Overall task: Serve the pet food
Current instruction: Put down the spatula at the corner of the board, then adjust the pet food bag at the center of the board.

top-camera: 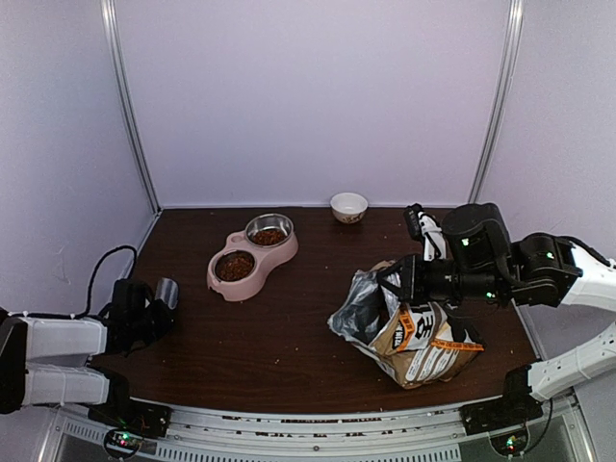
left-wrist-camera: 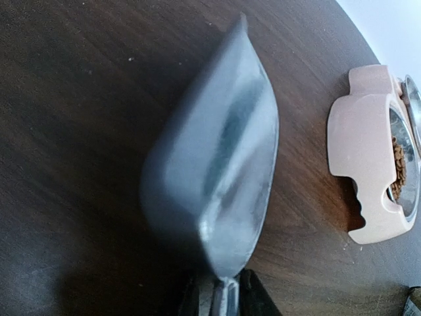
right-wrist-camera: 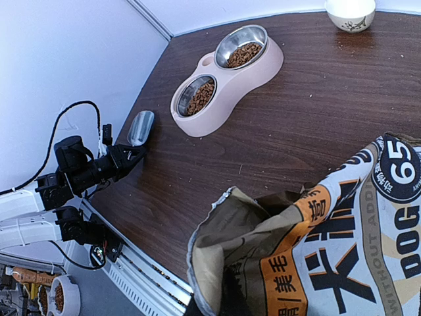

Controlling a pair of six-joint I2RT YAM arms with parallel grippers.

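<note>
Brown pet food [top-camera: 234,267] fills both steel bowls of the pink feeder [top-camera: 249,248], and I see it again in the right wrist view [right-wrist-camera: 201,97] and the left wrist view [left-wrist-camera: 398,164]. The printed bag [top-camera: 419,337] leans open at the right. My right gripper [top-camera: 390,279] is shut on its top edge, and the bag [right-wrist-camera: 342,243] hides the fingers in the right wrist view. The empty metal scoop [left-wrist-camera: 217,151] rests on the table at the far left. Its handle lies between the slightly parted fingers of my left gripper [left-wrist-camera: 223,289], with a small gap on one side.
A small white bowl [top-camera: 348,206] stands at the back of the table near the wall. The scoop [top-camera: 166,292] lies close to the table's left edge, a short way from the feeder [right-wrist-camera: 223,92]. A black cable [top-camera: 101,269] loops off the left side.
</note>
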